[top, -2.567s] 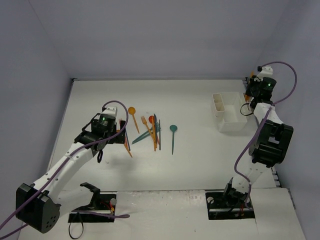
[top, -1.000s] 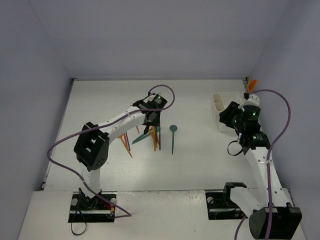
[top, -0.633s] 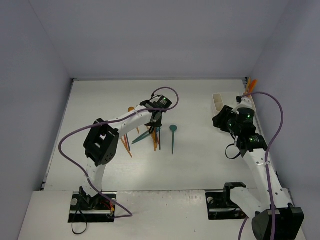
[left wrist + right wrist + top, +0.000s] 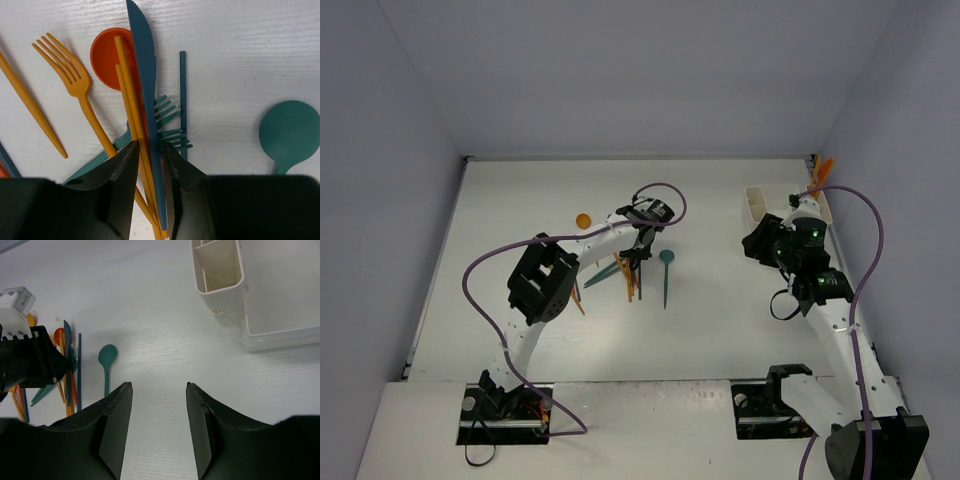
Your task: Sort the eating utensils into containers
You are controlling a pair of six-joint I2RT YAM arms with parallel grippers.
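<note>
White desk between pale lilac walls carries a heap of slim orange and teal plastic utensils near its middle. Left claw is down on the heap, narrowed astride a serrated teal plastic knife and a thin orange plastic handle; whether it actually pinches them cannot be told. Right claw hangs spread, holding nothing, near the white compartmented plastic holder at the desk's far right.

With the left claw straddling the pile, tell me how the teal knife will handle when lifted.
The teal knife looks thin and flat, so it is probably light and may flex a little. Its smooth plastic could slip or pivot in the left claw. Orange handles lie in the same gap, so they may come up too.
</note>
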